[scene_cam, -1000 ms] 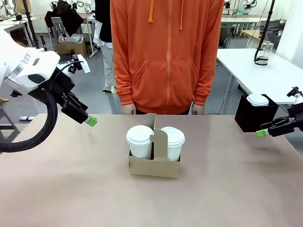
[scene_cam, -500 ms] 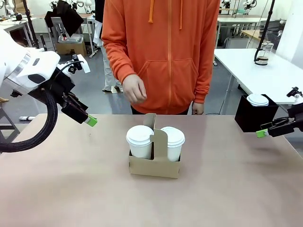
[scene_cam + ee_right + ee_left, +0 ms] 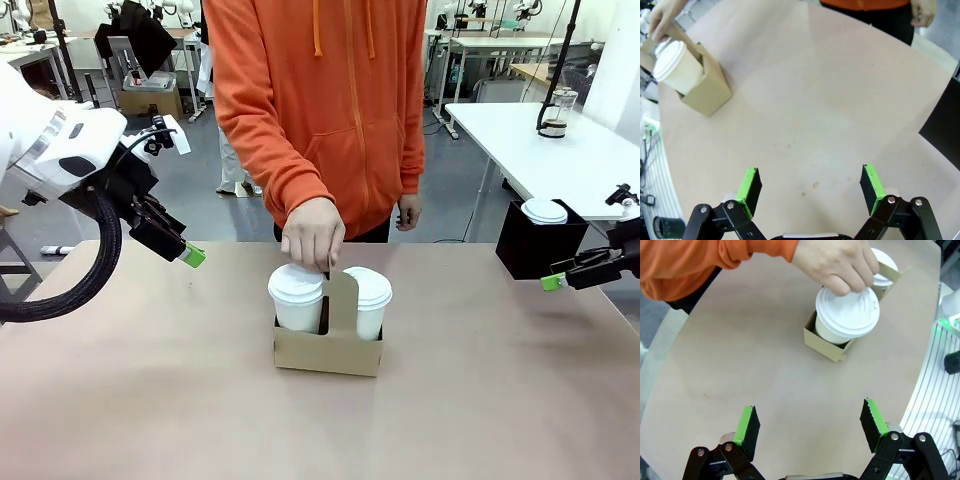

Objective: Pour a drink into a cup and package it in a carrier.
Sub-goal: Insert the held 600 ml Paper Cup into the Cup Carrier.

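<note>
The brown cardboard carrier [image 3: 328, 345] stands mid-table with two lidded white cups in it, one cup [image 3: 297, 295] on the left and one [image 3: 368, 298] on the right. A person's hand [image 3: 313, 235] grips the carrier's upright handle tab between them. My left gripper [image 3: 190, 255] hangs open above the table's left side, well away from the carrier [image 3: 827, 342] and the hand [image 3: 835, 262]. My right gripper [image 3: 553, 281] is open at the far right. Its wrist view shows the carrier [image 3: 707, 90] far off. The drink sits in a glass pitcher [image 3: 553, 112] on the white table behind.
A black square box [image 3: 530, 245] holding another lidded white cup [image 3: 544, 211] stands at the table's back right, close to my right gripper. The person in an orange hoodie [image 3: 330, 100] leans over the far edge. Bare tabletop [image 3: 840, 110] lies before both grippers.
The person's hand has come from the person's side onto the carrier's handle tab, and the person has leaned forward. The carrier has shifted slightly. Both arms stayed still.
</note>
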Controlling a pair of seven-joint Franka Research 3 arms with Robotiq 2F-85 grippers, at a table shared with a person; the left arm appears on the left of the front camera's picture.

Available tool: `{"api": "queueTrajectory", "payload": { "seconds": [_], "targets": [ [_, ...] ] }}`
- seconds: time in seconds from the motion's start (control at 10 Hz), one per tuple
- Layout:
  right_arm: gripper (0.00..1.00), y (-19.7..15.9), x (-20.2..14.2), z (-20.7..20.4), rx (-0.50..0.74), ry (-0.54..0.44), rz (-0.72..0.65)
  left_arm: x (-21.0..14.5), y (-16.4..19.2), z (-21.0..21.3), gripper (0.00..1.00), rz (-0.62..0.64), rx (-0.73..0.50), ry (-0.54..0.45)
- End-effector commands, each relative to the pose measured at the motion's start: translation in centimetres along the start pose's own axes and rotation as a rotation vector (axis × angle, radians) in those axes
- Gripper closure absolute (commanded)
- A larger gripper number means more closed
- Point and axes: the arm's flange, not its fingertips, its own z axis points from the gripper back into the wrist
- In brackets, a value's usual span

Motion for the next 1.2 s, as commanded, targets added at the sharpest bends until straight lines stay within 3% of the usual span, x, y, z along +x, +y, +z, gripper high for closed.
{"api": "queueTrajectory", "payload": {
  "seconds": [0.0, 1.1],
  "targets": [
    [0.0, 0.08, 0.01, 0.14, 0.007, 0.001, -0.003, -0.04, -0.14, 0.11, 0.0, 0.011, 0.002, 0.008],
    [0.0, 0.08, 0.01, 0.14, 0.007, 0.001, -0.003, -0.04, -0.14, 0.11, 0.0, 0.011, 0.002, 0.008]
  ]
}}
